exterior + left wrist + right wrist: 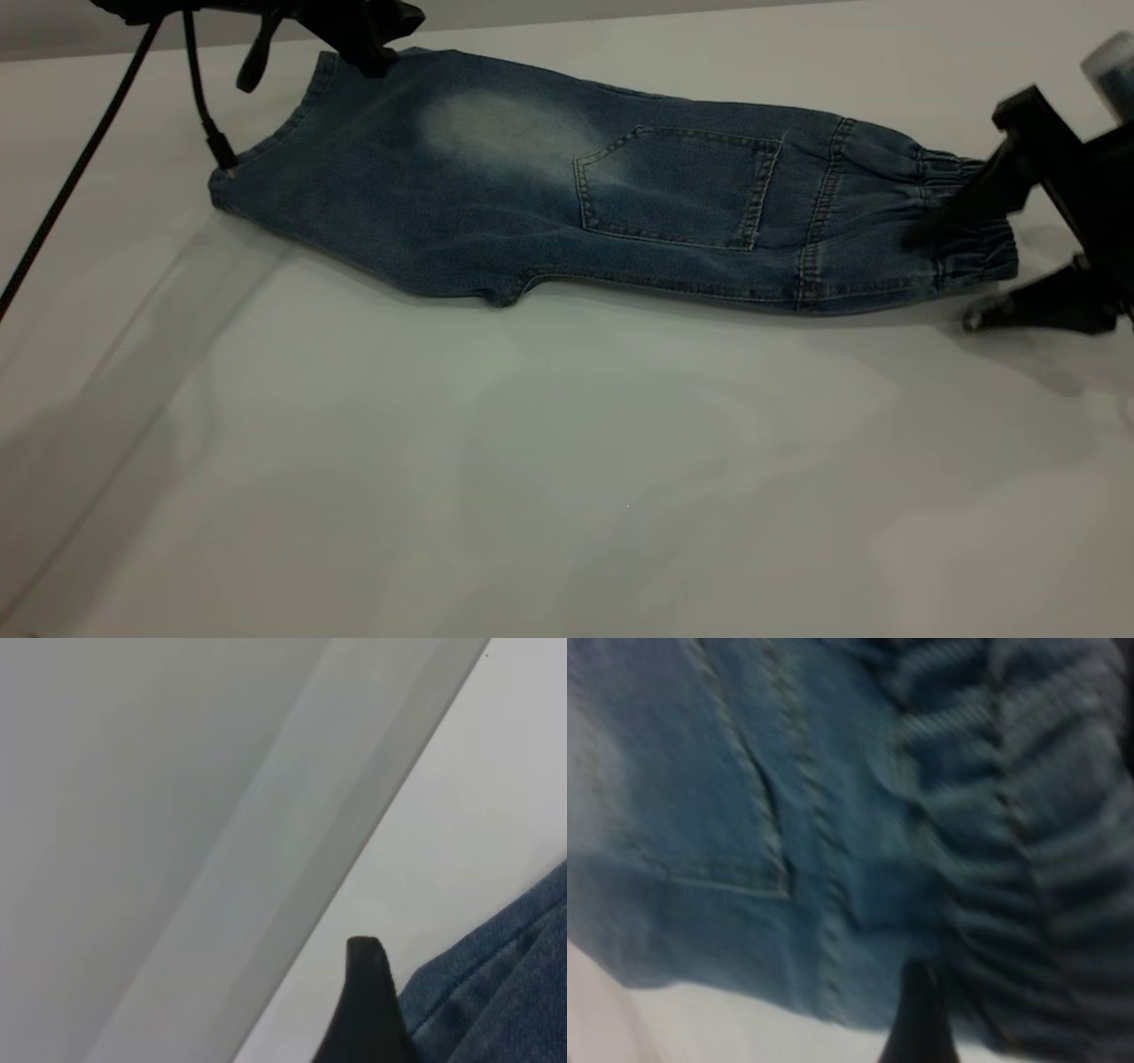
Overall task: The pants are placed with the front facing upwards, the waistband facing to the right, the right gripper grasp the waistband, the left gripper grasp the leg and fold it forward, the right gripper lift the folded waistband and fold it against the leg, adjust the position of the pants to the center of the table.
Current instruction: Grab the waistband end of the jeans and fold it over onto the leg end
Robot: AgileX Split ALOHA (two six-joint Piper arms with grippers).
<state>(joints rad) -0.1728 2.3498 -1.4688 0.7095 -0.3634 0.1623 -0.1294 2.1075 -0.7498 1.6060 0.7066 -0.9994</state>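
Pants [549, 195] flat across upper half of frame on table [567, 461], already folded lengthwise (back pocket up), waistband [961, 230] at right. Right gripper [957, 275] at right edge, jaws spread, upper finger on waistband, lower finger on table. Left gripper [363, 40] upper left at leg hem; grip state cannot be told.
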